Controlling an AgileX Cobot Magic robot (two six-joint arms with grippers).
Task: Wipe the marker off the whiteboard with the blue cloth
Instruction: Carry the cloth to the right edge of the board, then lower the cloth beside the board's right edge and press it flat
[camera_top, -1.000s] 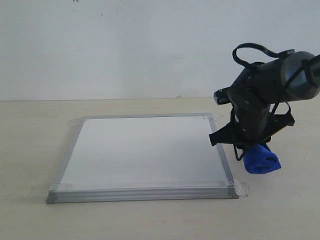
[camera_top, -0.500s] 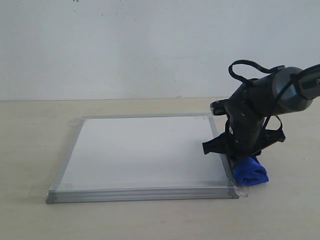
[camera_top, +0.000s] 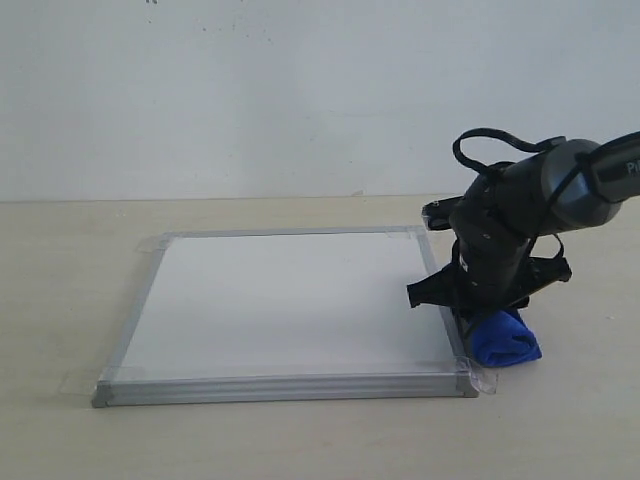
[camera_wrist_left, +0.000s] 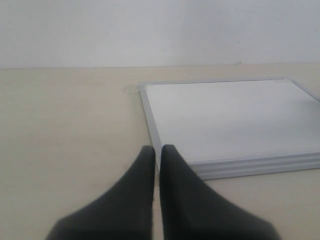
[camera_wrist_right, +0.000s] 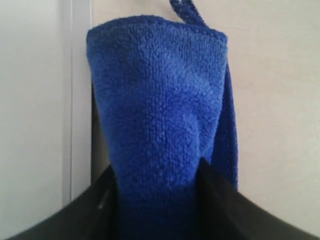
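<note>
The whiteboard (camera_top: 290, 300) lies flat on the table, silver frame all round, and its white face shows no red marker line in any view. My right gripper (camera_top: 484, 318) is partly open around the blue cloth (camera_top: 506, 340), low beside the board's right frame near the front right corner. The cloth's free end touches the table just outside the frame. In the right wrist view the cloth (camera_wrist_right: 160, 95) bulges out between the black fingers (camera_wrist_right: 100, 200), with the board's frame (camera_wrist_right: 80, 100) alongside. My left gripper (camera_wrist_left: 157, 149) is shut and empty, near a corner of the whiteboard (camera_wrist_left: 230, 115).
The beige table (camera_top: 60, 300) runs back to a plain white wall (camera_top: 250, 90). Clear tape tabs (camera_top: 486, 380) stick out at the board's corners. The left arm is outside the exterior view.
My right gripper came down and a little left with the cloth, from hanging above the table to resting against the board's right frame. Over the last half second it barely shifted.
</note>
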